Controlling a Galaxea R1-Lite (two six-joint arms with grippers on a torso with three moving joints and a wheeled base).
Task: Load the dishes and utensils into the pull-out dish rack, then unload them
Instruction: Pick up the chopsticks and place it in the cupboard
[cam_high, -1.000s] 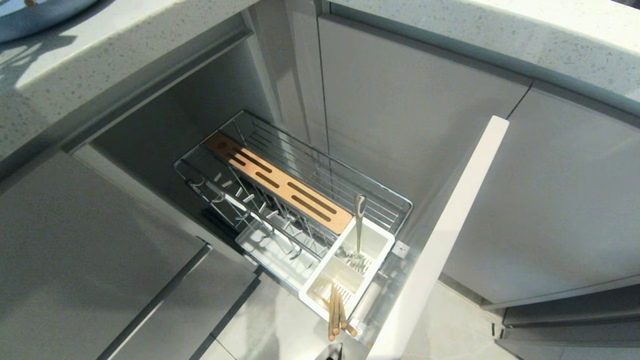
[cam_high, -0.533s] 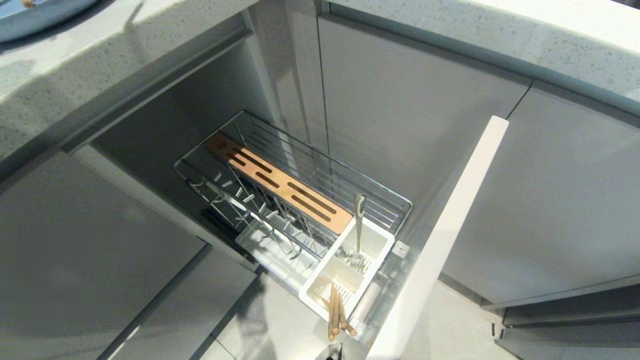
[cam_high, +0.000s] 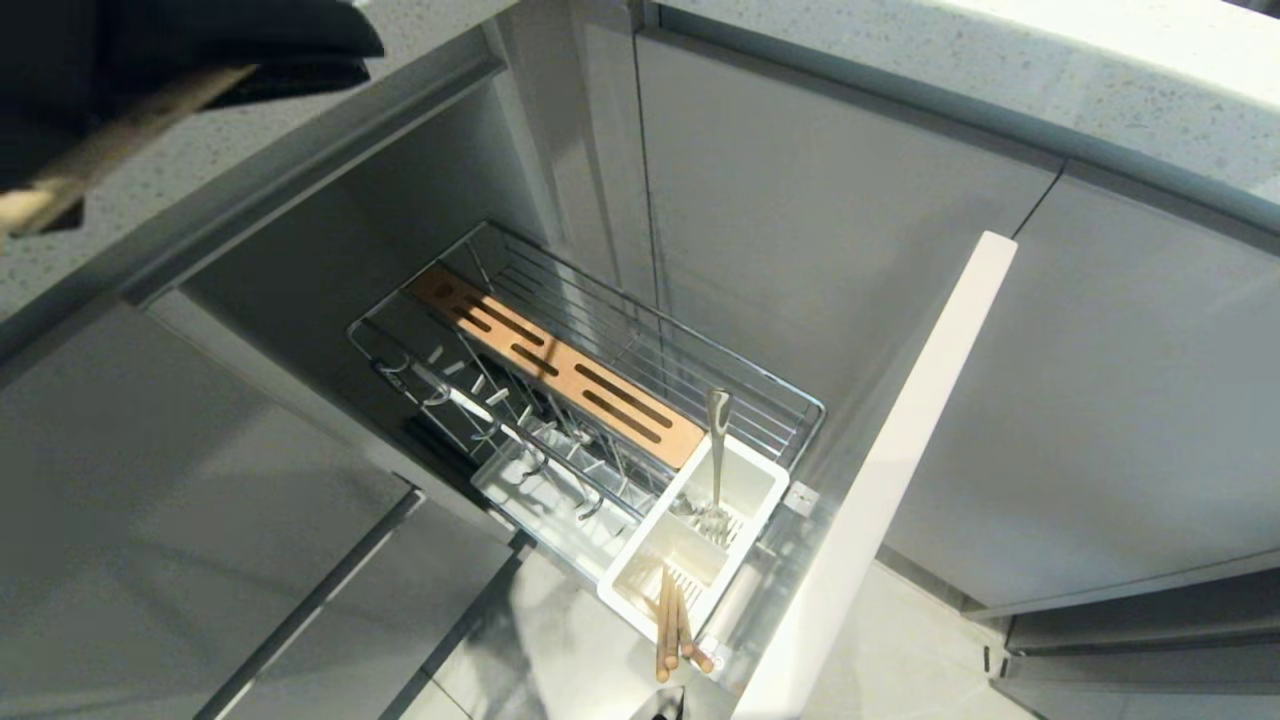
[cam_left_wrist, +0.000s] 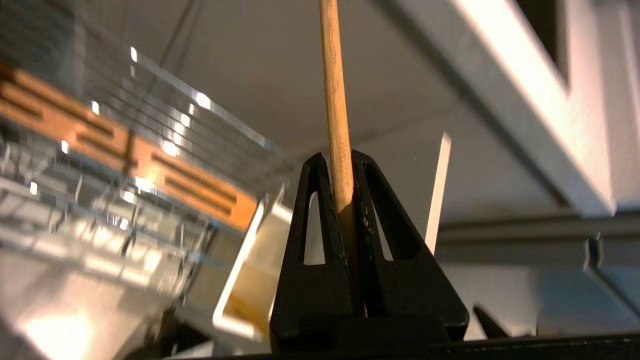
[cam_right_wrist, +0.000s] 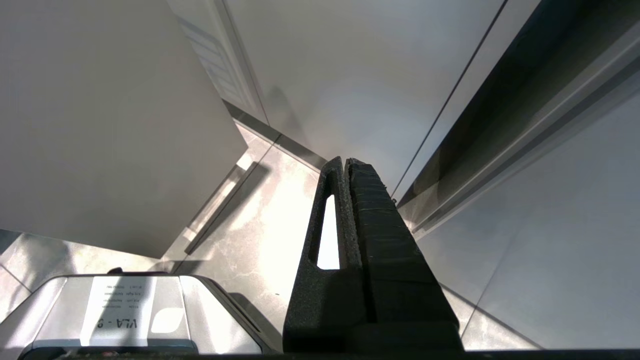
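Head view is showing the narrow chrome wire pull-out dish rack (cam_high: 590, 400) drawn out of the grey cabinet, and I am taking its white plastic utensil caddy (cam_high: 690, 540) as the landmark for everything else. Standing in the caddy's far compartment is the slim silver metal utensil (cam_high: 717, 450), leaning upright, which suits draining. In the caddy's near compartment light wooden chopsticks (cam_high: 670, 625) are poking out over the rim toward the camera. Just beyond the caddy, the slotted wooden strip (cam_high: 560, 368) is lying along the basket, with metal pegs (cam_high: 480, 395) beside it; no plate or bowl is sitting there. The pale flat front panel (cam_high: 880, 480) is standing just beside the caddy.

Well up and away from the caddy, at the counter edge, the left gripper (cam_high: 200, 60) is hanging as a dark shape with a wooden stick passing under it. In the left wrist view the left gripper (cam_left_wrist: 345, 165) is clenching one light wooden chopstick (cam_left_wrist: 334, 100) between its fingers (cam_left_wrist: 312, 210), gripping near one end so the long free end can probably be steered into the caddy visible beyond.

The right gripper (cam_right_wrist: 346, 162) is sitting parked with fingers pressed together, holding nothing, facing the floor and cabinet fronts.
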